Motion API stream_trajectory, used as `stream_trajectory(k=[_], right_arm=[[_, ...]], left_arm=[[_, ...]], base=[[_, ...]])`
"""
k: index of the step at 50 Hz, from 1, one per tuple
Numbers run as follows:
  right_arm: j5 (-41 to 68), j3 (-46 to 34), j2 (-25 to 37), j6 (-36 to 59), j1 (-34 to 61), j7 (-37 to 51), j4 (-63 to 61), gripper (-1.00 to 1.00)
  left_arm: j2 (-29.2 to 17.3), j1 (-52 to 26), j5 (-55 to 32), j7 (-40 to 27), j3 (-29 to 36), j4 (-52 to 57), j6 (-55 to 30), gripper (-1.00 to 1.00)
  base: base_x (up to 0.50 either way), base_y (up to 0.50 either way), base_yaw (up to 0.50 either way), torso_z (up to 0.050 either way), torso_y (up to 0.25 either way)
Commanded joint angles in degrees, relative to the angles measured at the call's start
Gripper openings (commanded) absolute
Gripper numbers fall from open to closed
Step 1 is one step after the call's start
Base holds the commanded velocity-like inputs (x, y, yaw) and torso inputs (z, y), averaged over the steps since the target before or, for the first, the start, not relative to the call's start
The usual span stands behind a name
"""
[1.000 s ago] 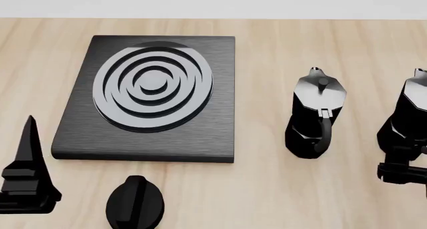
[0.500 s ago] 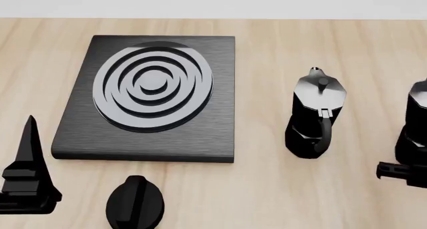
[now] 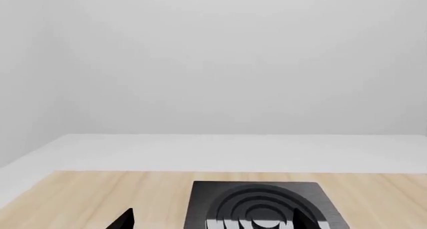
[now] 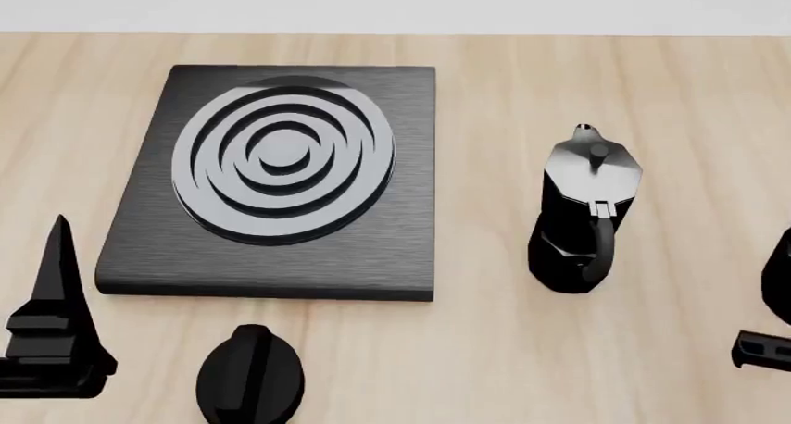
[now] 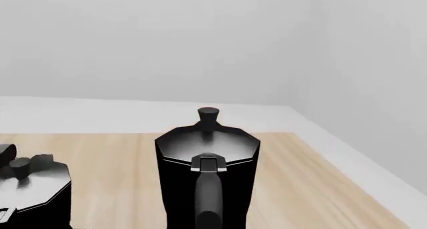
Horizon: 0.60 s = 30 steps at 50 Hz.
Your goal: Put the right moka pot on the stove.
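The stove (image 4: 370, 248) lies left of centre on the wooden table, and its far part also shows in the left wrist view (image 3: 313, 199). The right moka pot (image 4: 784, 262) is only a black sliver at the head view's right edge. It fills the right wrist view (image 5: 207, 159), handle toward the camera. My right gripper (image 4: 757, 350) sits just in front of it at that edge. Its fingers are hidden in the wrist view, and it seems shut on the handle. My left gripper (image 4: 50, 322) stands open in front of the stove's left corner, its tips (image 3: 127, 220) wide apart.
The other moka pot (image 4: 583, 211) stands upright right of the stove, and it is also at the edge of the right wrist view (image 5: 30, 189). A small round black knob (image 4: 250, 373) lies in front of the stove. The table's right edge runs close to the right pot.
The right moka pot and my right gripper have slid together to the right and toward me, almost out of the head view. The left arm, stove and other pot have not moved.
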Motion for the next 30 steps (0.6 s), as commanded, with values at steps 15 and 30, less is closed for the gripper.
stream_trajectory(k=[15,30], right_arm=[[2.8,12.1,-0.9,-1.2,-21.0,2.4,-23.1,-1.00],[1.6,12.7,-2.8,-4.4,-29.4,-0.3,-30.1,-1.00]], left_arm=[[-0.4,-0.2,-0.5,-0.3,0.3,-0.2,0.3,1.00],[-0.7,-0.4,-0.6,-0.5,0.7,-0.4,0.2,1.00]], base=[[0.00,0.00,0.00,0.000,0.000],[0.00,0.00,0.00,0.000,0.001]])
